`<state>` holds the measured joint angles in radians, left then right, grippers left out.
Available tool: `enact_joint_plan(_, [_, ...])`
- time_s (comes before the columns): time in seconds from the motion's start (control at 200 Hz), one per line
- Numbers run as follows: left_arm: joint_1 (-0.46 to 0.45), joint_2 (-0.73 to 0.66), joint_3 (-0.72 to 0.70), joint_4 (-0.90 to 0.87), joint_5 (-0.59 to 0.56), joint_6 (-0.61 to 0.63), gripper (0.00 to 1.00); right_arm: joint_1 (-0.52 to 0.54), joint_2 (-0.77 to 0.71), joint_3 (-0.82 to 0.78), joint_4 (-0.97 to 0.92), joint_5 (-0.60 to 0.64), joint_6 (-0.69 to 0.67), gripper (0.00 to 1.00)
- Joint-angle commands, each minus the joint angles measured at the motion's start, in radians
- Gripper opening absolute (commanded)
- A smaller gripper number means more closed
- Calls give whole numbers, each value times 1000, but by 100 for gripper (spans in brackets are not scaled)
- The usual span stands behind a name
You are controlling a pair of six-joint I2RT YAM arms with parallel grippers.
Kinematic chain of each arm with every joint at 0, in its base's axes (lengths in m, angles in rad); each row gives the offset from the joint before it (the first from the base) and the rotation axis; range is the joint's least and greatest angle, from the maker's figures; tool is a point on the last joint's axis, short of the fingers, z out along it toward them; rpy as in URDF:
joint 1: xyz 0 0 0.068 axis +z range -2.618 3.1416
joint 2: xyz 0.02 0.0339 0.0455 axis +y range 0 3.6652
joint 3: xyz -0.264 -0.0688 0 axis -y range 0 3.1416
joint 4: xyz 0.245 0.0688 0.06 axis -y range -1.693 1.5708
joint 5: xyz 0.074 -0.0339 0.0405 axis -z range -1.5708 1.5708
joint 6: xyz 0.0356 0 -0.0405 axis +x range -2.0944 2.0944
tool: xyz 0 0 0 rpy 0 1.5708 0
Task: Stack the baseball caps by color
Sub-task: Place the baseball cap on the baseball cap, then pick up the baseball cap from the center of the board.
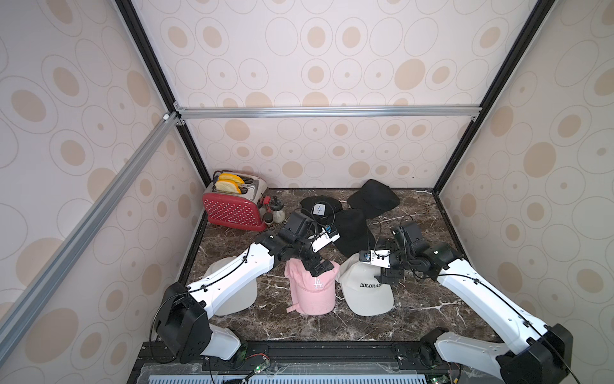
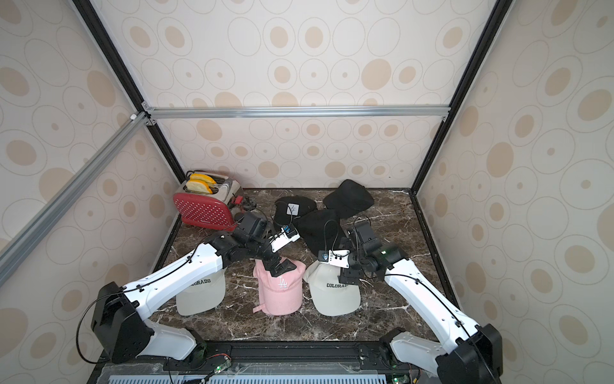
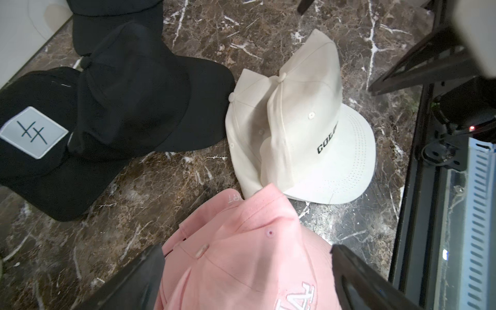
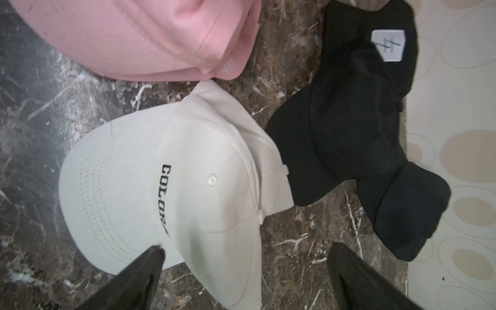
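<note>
Hovering left end effector (image 1: 319, 268): I hold it low over the crown of the pink caps (image 1: 312, 294), its two black fingers (image 3: 126, 284) spread wide with pink fabric lying between them; I cannot tell whether they touch it
Right end effector (image 1: 389, 281): opened wide as well and gripping nothing, poised just above the off-white pair (image 1: 365, 297), one finger over the edge of the brim in my right wrist view
Pink caps: near the middle of the tabletop (image 1: 425, 309), between the lone off-white cap (image 2: 199, 296) and the off-white pair, white LA logo on the front, brim toward the near edge; layered pink edges look like two caps nested together
Off-white pair: just beside the pink caps on my right, one cap sitting on the other, two crown buttons showing in my left wrist view, COLORADO in black on the front
Lone off-white cap: on my left of the pink caps, largely hidden under my left arm, with COLORADO readable in a top view
Black caps (image 1: 352, 229): three at the back of the tabletop, overlapping in a loose cluster, one bearing a white patch (image 1: 319, 208), one closest to the back wall
Toaster (image 1: 237, 212): red, in the back left corner, yellow-crusted slices standing in its slots
Tabletop: dark brown marble with white veins
</note>
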<state>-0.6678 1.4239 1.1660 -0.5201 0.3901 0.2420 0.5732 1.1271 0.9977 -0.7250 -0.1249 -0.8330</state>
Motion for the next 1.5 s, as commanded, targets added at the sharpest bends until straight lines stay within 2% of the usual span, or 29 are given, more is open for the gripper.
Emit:
enact_joint_plan(0.0, [9,-23,45,60,-101,-95,99,10,-7,12,147,10,155,100])
enact_joint_plan(0.09, [38,-22,49,124,-167,-223,99,11,3,32,266,51,341,100])
enact_joint_plan(0.165, [74,-14,64,149,-215,-335,99,10,11,22,389,157,536,100])
enact_joint_plan(0.215, [85,-4,90,121,-291,-378,99,10,11,12,426,204,674,100])
enact_joint_plan(0.265, [86,6,120,82,-397,-415,99,10,2,-5,431,191,781,100])
enact_joint_plan(0.331, [88,7,139,50,-519,-455,99,10,-26,-37,436,175,865,100])
enact_joint_plan(0.476, [89,-55,80,68,-743,-592,99,10,-133,-164,478,296,1055,100])
enact_joint_plan(0.561, [102,-108,40,52,-888,-703,99,10,-195,-244,535,310,1099,100])
enact_joint_plan(0.681, [152,-168,-6,-3,-1004,-804,99,8,-252,-300,591,314,1112,100])
enact_joint_plan(0.866, [316,-194,-50,-149,-1013,-1065,99,9,-310,-369,675,292,1134,100])
enact_joint_plan(0.976, [367,-230,-109,-187,-1086,-1254,99,8,-324,-396,682,298,1149,100])
enact_joint_plan(1.062, [407,-250,-141,-216,-1085,-1356,99,10,-320,-396,663,313,1150,100])
enact_joint_plan(1.177, [478,-221,-143,-250,-997,-1393,99,9,-303,-395,669,311,1154,100])
enact_joint_plan(1.327, [569,-110,-92,-347,-872,-1462,99,9,-269,-380,660,283,1153,100])
enact_joint_plan(1.492, [623,5,-79,-383,-729,-1502,99,9,-235,-371,645,283,1149,100])
